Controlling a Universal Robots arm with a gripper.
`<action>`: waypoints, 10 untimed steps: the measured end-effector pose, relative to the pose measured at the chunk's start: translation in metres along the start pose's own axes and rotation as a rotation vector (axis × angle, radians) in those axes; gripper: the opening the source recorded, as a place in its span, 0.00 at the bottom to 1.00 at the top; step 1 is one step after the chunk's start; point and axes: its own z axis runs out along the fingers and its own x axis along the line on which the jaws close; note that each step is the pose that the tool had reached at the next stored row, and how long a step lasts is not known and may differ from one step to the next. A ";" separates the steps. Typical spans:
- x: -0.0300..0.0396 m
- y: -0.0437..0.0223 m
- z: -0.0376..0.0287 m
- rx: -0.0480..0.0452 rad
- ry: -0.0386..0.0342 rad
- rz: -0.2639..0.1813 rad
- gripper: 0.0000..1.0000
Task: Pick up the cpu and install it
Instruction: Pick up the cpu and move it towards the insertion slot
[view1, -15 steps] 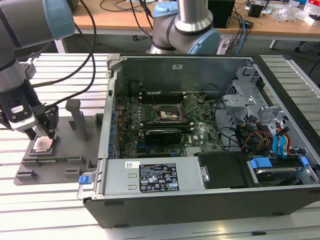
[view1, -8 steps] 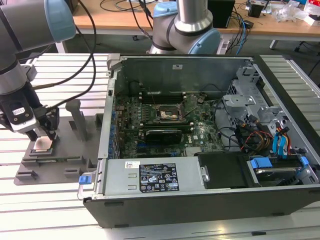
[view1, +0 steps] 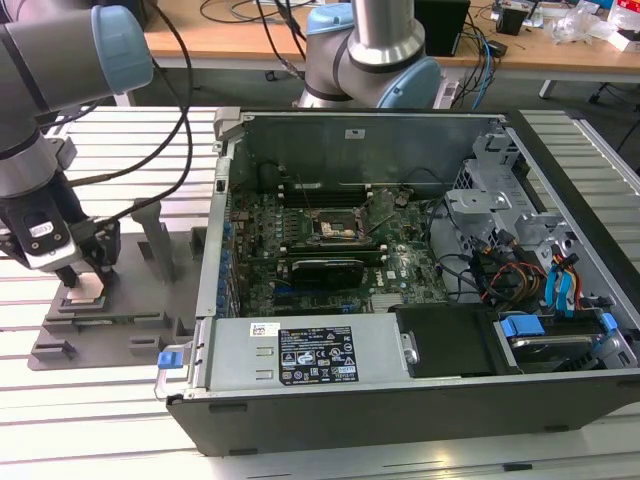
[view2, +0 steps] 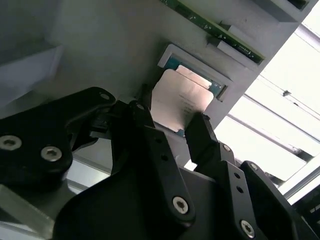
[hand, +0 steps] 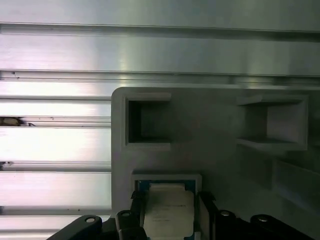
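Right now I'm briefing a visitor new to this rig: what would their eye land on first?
The open computer case spans the exterior view's middle and right, its motherboard bare with the black socket near the centre. At the exterior view's left, the gripper hangs low at the grey tray, over the cpu in its square pocket.

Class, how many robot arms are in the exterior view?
2. One arm at the exterior view's left, gripper at the grey tray; another arm behind the computer case.
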 end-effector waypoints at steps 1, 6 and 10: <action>0.0026 -0.0005 0.0000 -0.0014 -0.0002 0.000 0.55; 0.0108 -0.0109 0.0004 -0.0210 -0.0011 -0.002 0.55; 0.0076 -0.0116 0.0009 -0.0214 -0.0014 -0.009 0.55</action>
